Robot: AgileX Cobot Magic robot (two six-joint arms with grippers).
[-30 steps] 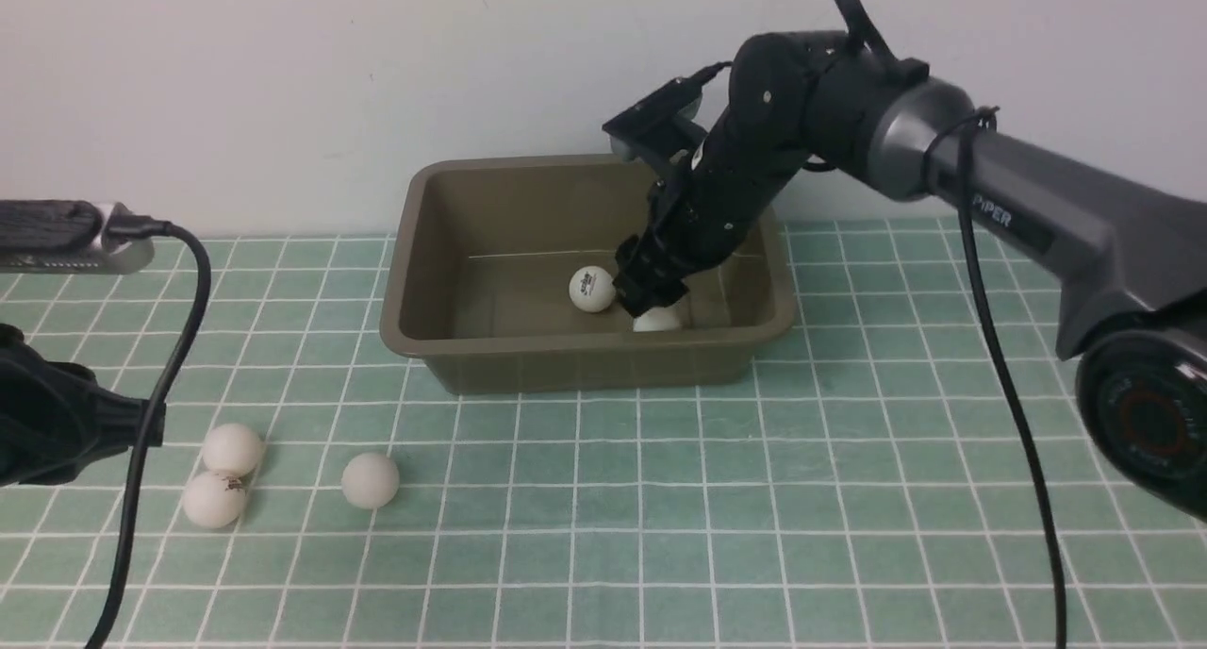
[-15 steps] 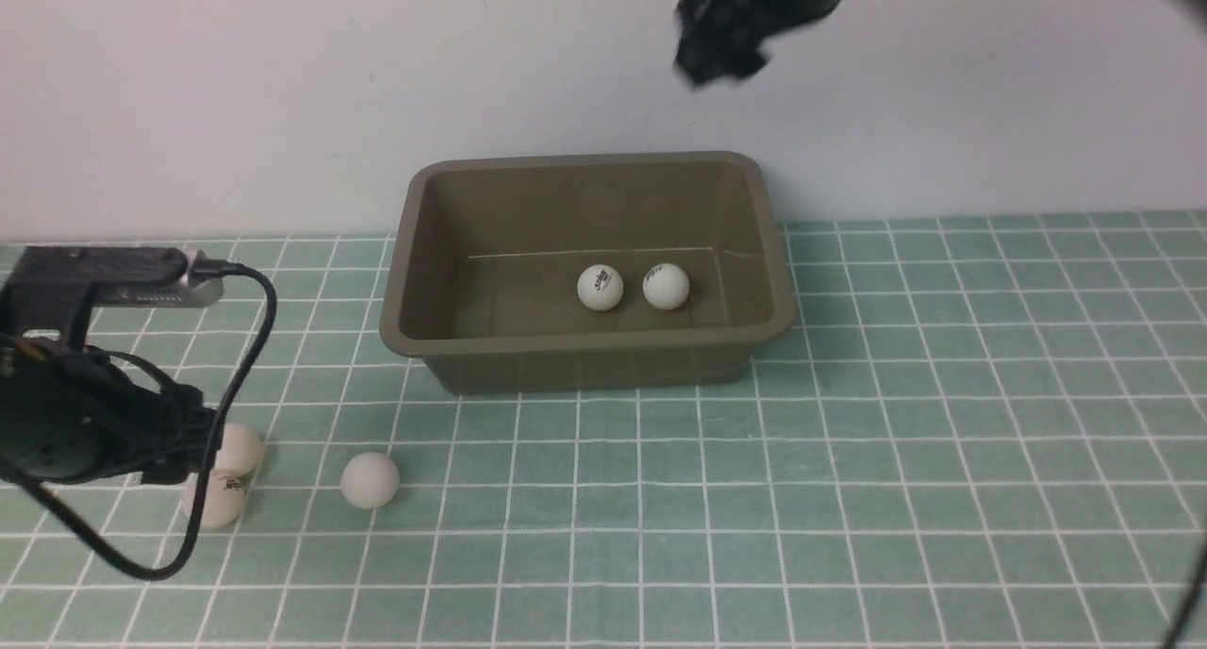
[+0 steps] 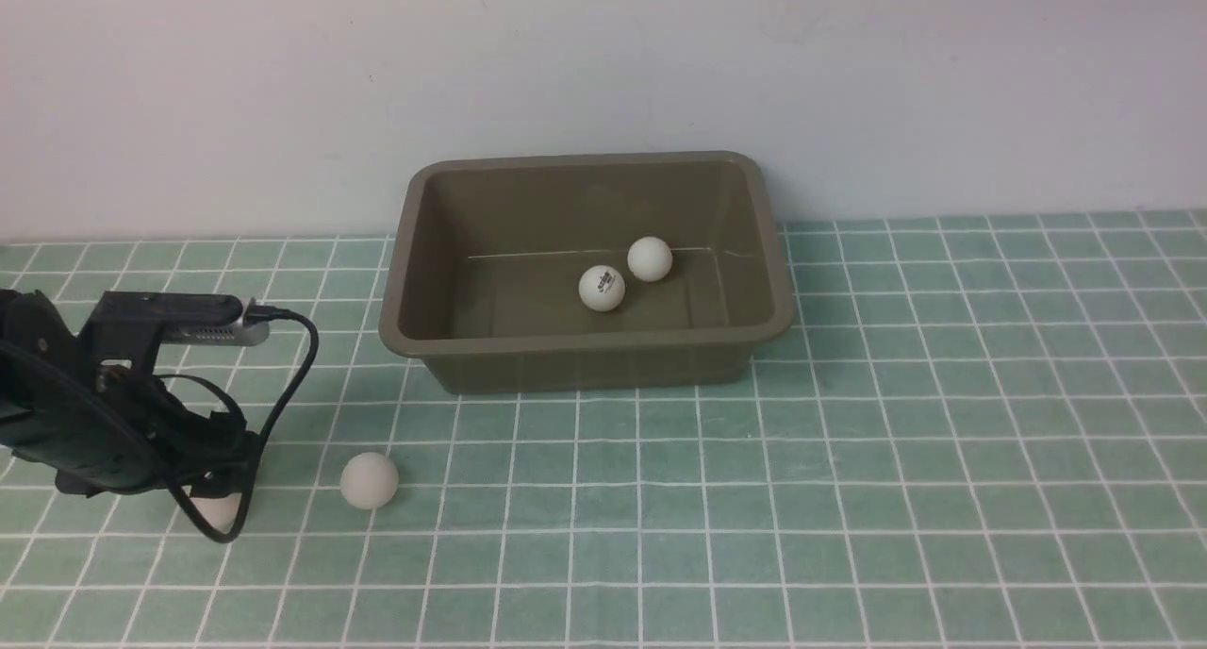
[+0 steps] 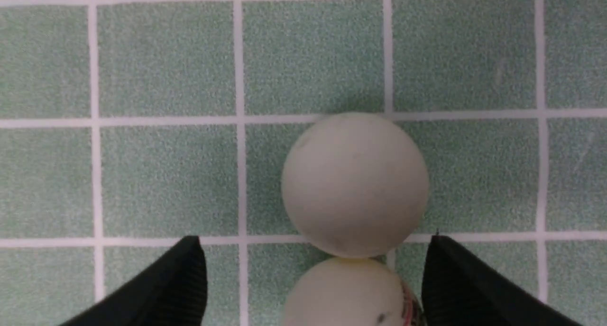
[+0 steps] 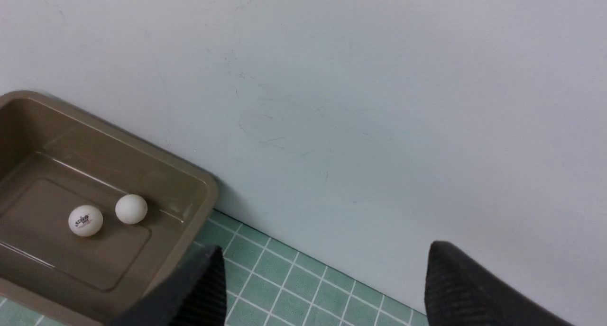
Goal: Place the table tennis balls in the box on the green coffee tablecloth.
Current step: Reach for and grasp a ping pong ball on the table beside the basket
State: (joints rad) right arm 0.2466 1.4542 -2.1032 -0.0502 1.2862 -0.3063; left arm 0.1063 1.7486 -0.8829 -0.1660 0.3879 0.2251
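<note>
Down at the near left of the cloth [image 3: 849, 489], the left tool [image 4: 313, 239] hangs with its jaws spread wide over a touching pair: a plain ball [image 4: 354, 184] just ahead, a printed ball [image 4: 348, 293] between the tips. Trouble spot! Close on one and the neighbour could get nudged and roll away, or the round shell could squirt out. A third ball [image 3: 369, 480] waits nearby, and two balls [image 3: 602, 288] sit in the box [image 3: 585, 357]. The right tool [image 5: 327, 248] is apart and empty, up by the wall [image 5: 379, 79].
</note>
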